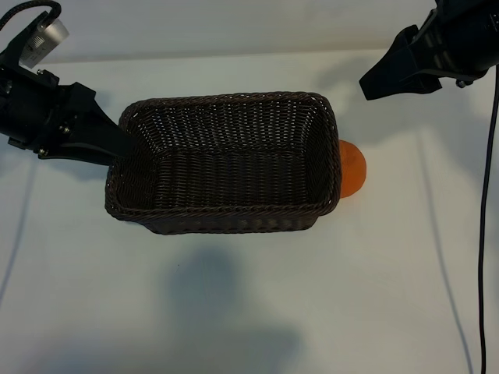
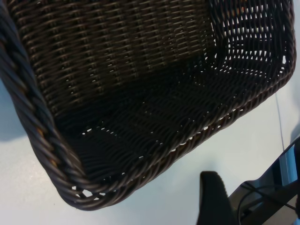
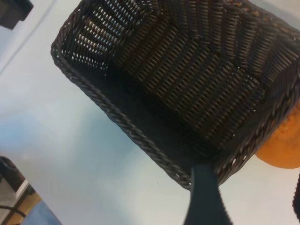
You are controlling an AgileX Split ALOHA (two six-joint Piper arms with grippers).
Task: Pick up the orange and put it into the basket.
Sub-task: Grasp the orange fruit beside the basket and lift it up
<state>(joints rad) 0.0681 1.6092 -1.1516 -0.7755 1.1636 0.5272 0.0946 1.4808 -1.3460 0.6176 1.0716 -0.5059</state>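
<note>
Surface: white table (image 1: 249, 312), plain, with soft shadows falling toward the near edge.
Basket: dark-brown wicker basket (image 1: 226, 164) stands upright mid-table, long side across the exterior view; nothing lies in it.
Basket in wrist views: the left wrist view looks over a rounded corner of the braided rim (image 2: 42, 140) into the bare woven floor; the right wrist view shows the rim and the sloping inner walls.
Orange: orange (image 1: 352, 167) sits on the table outside the basket, tight against the short wall at the exterior view's right, partly hidden by the rim; in the right wrist view it peeps out beyond that wall (image 3: 283, 145).
Left gripper: left gripper (image 1: 125, 144) at the basket's left end, its dark fingers reaching to the rim at the far left corner; whether they touch it cannot be told. Jaws partly apart, nothing between them.
Right gripper: right gripper (image 1: 373, 87) hangs above the table beyond the basket's far right corner, well apart from the orange. Jaws partly apart, nothing held.
Cable: black cable (image 1: 485, 234) runs down the right edge.
</note>
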